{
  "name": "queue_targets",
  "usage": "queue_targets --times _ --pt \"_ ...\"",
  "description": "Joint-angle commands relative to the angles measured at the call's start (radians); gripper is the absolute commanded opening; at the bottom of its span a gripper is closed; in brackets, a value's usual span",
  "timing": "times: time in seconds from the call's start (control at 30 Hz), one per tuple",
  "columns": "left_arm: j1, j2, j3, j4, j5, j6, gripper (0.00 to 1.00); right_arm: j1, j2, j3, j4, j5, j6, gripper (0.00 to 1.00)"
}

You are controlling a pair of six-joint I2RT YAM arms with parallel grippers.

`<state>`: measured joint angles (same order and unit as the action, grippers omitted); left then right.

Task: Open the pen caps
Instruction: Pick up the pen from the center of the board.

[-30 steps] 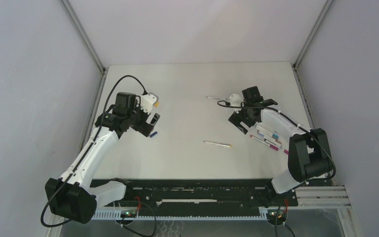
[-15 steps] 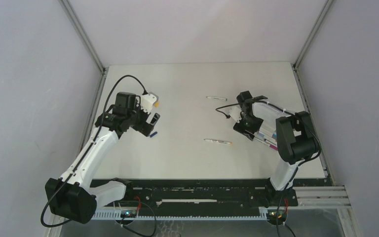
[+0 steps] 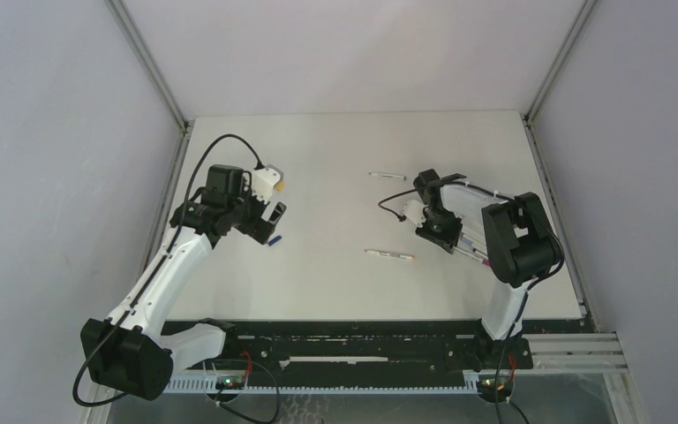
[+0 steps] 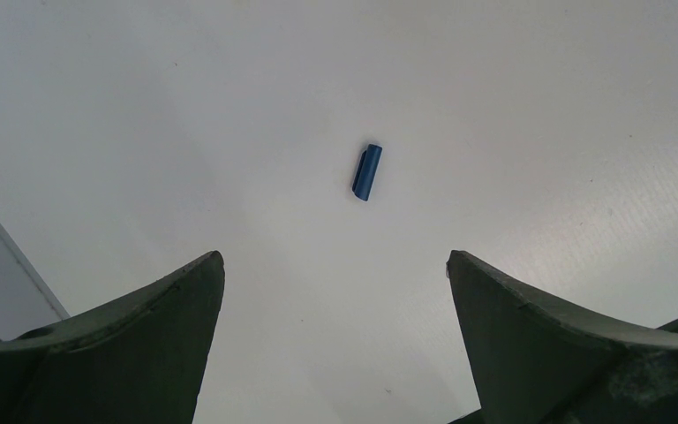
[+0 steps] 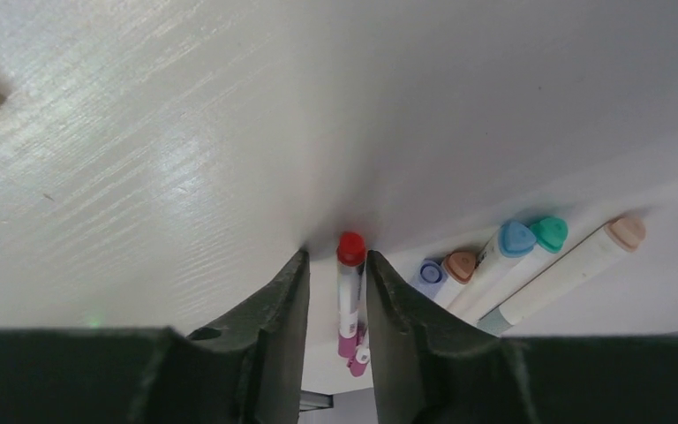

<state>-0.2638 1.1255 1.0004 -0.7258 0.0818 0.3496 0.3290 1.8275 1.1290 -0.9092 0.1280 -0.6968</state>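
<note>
Over the table (image 3: 335, 150), left fingers (image 4: 124, 344) gape wide; right fingers (image 5: 256, 353) narrowly flank red-capped pen (image 5: 349, 296).

Left claw (image 4: 335, 258) hangs spread wide; right claw (image 5: 336, 258) points down, its jaws close together.

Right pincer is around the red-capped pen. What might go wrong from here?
The right pincer straddles the red-capped pen with its tips level with the cap; closing there may pinch the cap instead of the barrel.
The purple-capped pen and others lie close beside it, so lifting may nudge or scatter them.
</note>
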Motion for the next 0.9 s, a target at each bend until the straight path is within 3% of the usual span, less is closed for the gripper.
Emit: queue_targets --times 0.0,0.17,0.27,0.53,0.87 --pt "0.007 -0.023 -0.022 0.026 0.005 -0.008 1.0 0.003 0.021 0.026 0.011 0.02 0.003 0.25" --pt "0.008 -0.023 -0.022 0.027 0.004 -0.008 1.0 0.015 0.03 0.026 0.021 0.014 0.01 0.06" --pt "0.007 -0.022 -0.022 0.026 0.003 -0.009 1.0 0.028 0.019 0.037 0.017 0.005 0.037 0.0" --pt "0.006 -0.023 -0.02 0.028 0.001 -0.009 1.0 0.051 -0.096 0.097 -0.03 -0.031 0.104 0.0" --pt "0.005 -0.024 0.008 0.04 0.015 -0.017 1.0 0.033 -0.327 0.289 -0.027 -0.134 0.254 0.0"
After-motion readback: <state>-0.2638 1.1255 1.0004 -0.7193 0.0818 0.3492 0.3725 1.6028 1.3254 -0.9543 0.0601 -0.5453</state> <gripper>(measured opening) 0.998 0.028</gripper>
